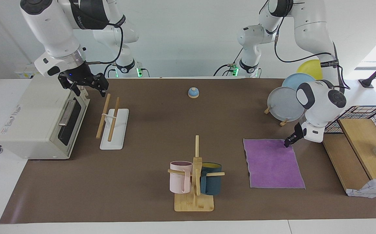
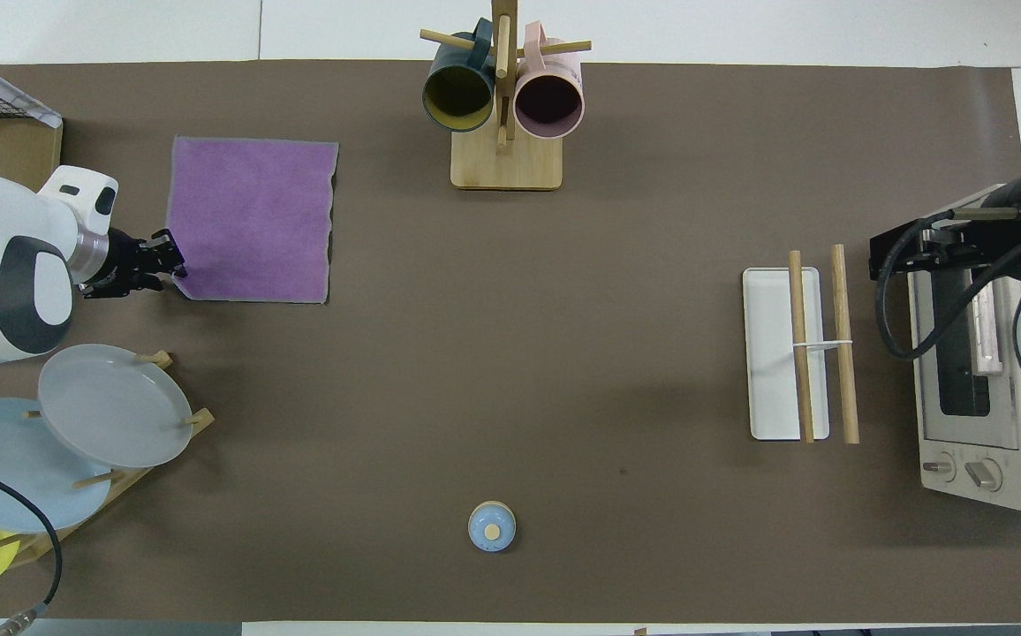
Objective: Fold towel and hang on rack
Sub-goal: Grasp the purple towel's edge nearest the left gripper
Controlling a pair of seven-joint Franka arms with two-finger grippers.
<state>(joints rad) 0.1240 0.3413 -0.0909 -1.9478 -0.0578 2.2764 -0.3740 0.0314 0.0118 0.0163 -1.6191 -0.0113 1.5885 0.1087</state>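
Early stage: the towel lies flat and unfolded on the table — left gripper pinching its corner, right gripper spread, waiting above the rack — folding and hanging remain.

Facing cam: high, across the desk, looking at the robots. Overhead cam: above robots' end, steeply down, forward. Half a turn apart; both cover the whole desk.
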